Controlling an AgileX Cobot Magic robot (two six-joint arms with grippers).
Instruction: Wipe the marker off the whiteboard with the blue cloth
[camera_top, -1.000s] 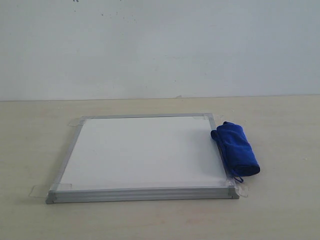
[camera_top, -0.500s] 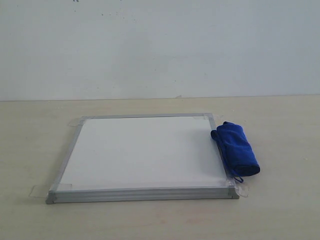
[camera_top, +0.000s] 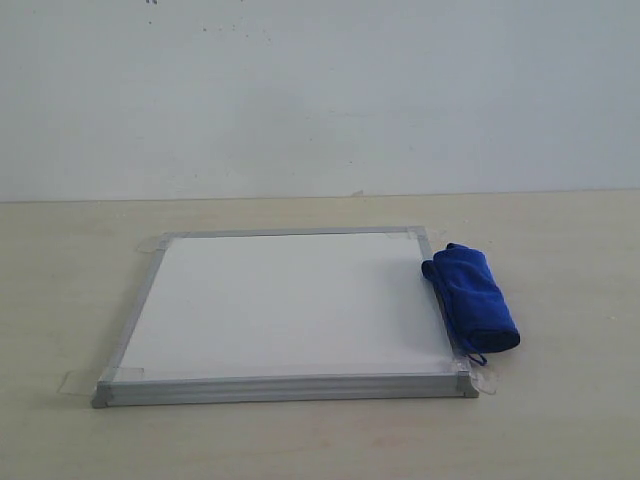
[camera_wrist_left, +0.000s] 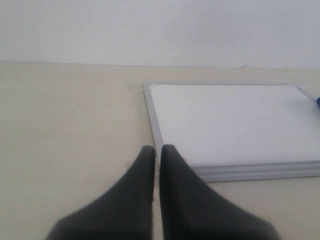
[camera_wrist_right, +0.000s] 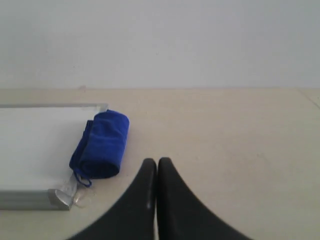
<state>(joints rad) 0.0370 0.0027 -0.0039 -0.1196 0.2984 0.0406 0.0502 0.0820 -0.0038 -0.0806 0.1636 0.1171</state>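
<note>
Nothing was seen to have shifted since the earlier frames: the whiteboard (camera_top: 290, 305) was left flat on the table (camera_top: 560, 400), with the blue cloth (camera_top: 473, 297) rolled up against its right edge. The left gripper (camera_wrist_left: 157, 150) was held on the near side of the board's left corner, its jaws pressed together on nothing. The right gripper (camera_wrist_right: 157, 162), on the near side of the cloth, was likewise pressed together and empty.

Bright even light, soft shadows, slightly hazy

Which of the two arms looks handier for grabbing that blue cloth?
The right one, probably. The blue cloth lies at the right edge of the whiteboard, just ahead of the right gripper. The left gripper sits across the board from it.
</note>
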